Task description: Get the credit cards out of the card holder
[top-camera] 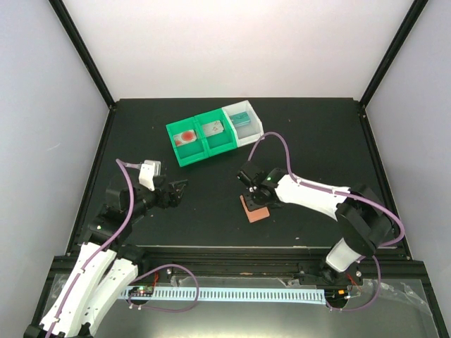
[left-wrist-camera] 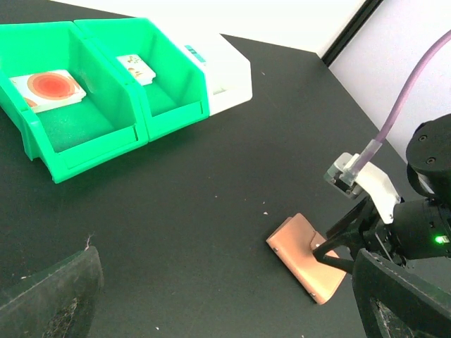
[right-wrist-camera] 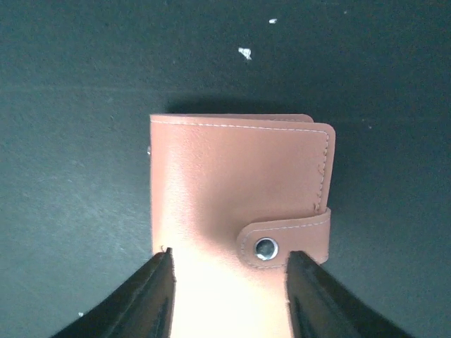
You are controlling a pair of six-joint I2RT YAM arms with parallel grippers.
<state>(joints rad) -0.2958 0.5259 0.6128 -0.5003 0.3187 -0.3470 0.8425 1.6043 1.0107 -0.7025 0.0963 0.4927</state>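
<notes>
Card holder [top-camera: 255,209] lies folded shut on the black table [top-camera: 317,141], right of centre. Right gripper [right-wrist-camera: 225,257] sits over its snap-tab end, fingers parted. Left gripper [top-camera: 180,189] is well left, fingers spread wide, empty. Credit cards [top-camera: 187,136] lie in the far bins [top-camera: 204,144].

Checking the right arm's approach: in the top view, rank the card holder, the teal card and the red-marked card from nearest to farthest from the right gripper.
1. Card holder, on the table right at the right gripper.
2. Teal card, in the white tray farther back.
3. Red-marked card, in the leftmost green tray, back and to the left.
</notes>
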